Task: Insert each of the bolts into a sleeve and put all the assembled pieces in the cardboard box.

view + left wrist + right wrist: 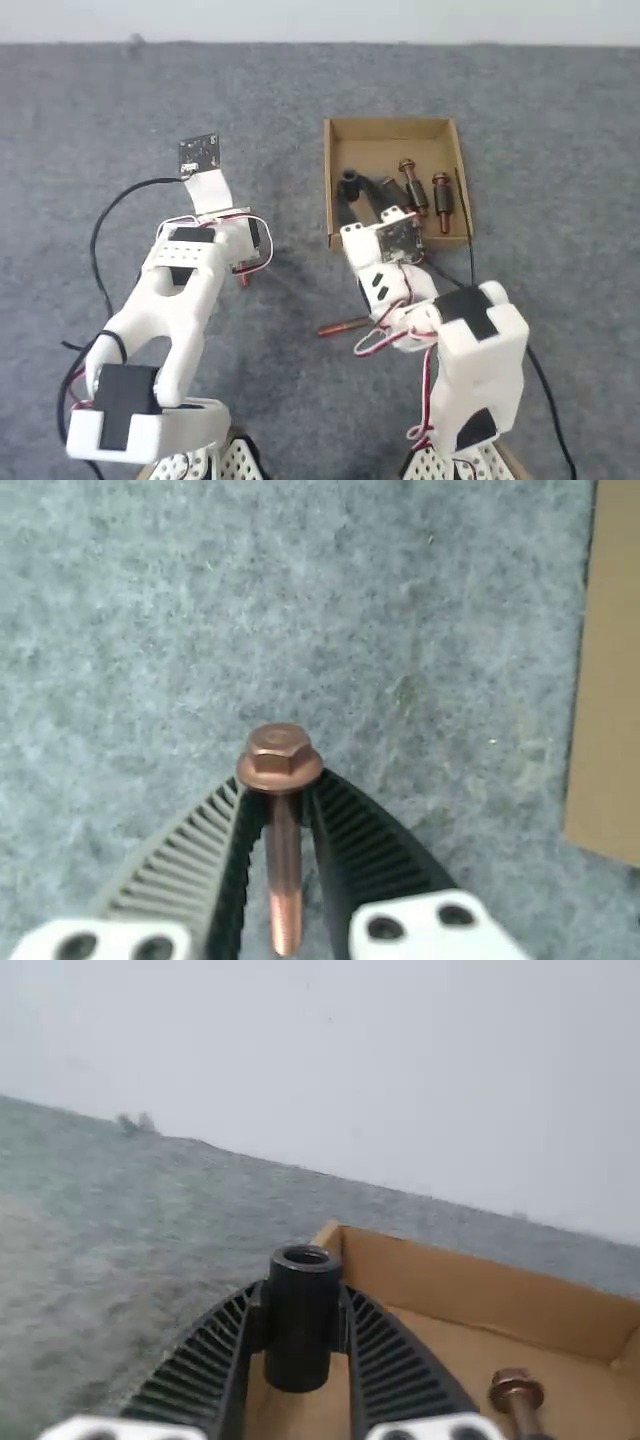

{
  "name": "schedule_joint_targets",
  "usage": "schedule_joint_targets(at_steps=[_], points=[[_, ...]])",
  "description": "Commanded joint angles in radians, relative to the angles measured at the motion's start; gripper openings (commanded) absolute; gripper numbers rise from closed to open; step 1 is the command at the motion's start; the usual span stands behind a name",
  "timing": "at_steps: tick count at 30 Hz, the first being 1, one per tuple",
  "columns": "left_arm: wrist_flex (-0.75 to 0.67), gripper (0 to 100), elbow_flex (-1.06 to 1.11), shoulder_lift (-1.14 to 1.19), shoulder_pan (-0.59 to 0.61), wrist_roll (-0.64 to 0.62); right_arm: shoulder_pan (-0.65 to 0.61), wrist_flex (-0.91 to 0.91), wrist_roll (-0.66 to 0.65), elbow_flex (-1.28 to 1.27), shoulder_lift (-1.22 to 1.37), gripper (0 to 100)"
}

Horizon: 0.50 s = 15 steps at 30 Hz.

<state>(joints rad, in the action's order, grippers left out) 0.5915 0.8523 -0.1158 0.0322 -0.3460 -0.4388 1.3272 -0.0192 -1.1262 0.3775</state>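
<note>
Left gripper (281, 792) is clamped on a copper hex-head bolt (284, 865). The jaws pinch the shank, the head pokes out past the fingertips, and it all hangs low over the grey carpeted table (120, 110). Across the way, the right gripper (300, 1295) is clenched round a short black cylindrical sleeve (299, 1335) with its bore open at the far end. It's held above the near-left corner of the shallow brown cardboard box (385, 122).

Here's the line that matters: the sleeve sits off to the right of the held bolt, the two well apart. I'd say the bolt's long axis needs swinging into line with that bore. Which end of the bolt faces the sleeve is hard to judge from above.

Three finished bolt-and-sleeve pieces (441, 203) lie in the box already. One more bare copper bolt (345, 325) lies flat on the table between the arms, nearer the right one.
</note>
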Motion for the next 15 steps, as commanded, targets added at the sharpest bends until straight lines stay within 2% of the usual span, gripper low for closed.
schedule_joint_targets(at_steps=[1,10,15], points=[[-0.028,1,-0.004,-0.064,0.005,0.009,-0.044,0.022,0.055,-0.089,-0.142,0.6],[-0.028,1,-0.004,-0.064,0.005,0.009,-0.077,0.03,0.061,-0.285,-0.263,0.6],[-0.028,1,-0.004,-0.064,0.005,0.009,-0.127,0.154,0.06,-0.413,-0.289,0.6]])
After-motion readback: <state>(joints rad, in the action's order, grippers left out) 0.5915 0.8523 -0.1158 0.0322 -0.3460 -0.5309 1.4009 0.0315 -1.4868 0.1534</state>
